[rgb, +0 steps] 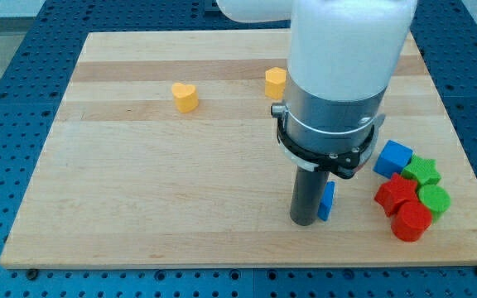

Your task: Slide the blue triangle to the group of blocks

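Note:
The blue triangle shows only as a thin blue sliver near the view's bottom, mostly hidden behind my rod. My tip rests on the board, touching the triangle's left side. The group of blocks lies to the view's right: a blue cube, a green star, a red star, a green cylinder and a red cylinder. A gap of bare wood separates the triangle from the group.
A yellow heart lies at the view's upper left. Another yellow block sits beside the arm's body near the top. The wooden board lies on a blue perforated table; its bottom edge is close below my tip.

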You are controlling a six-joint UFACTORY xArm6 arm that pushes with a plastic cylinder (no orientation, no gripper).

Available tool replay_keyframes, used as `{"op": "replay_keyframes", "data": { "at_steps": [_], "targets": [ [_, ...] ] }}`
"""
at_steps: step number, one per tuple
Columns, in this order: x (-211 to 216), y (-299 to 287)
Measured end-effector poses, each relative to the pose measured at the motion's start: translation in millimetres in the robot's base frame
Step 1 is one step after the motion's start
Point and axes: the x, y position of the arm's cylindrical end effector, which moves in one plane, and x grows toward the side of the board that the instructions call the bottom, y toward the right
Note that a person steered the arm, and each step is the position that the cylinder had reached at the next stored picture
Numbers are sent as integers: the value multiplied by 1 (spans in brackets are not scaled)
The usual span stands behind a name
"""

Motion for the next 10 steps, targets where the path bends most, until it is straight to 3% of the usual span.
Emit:
{"op": "replay_keyframes", "data": {
  "at_steps": [2,3,5,10],
  "targets": [
    [1,-71],
    [-37,-71],
    [-37,-71],
    [-37,32]
  ]
}}
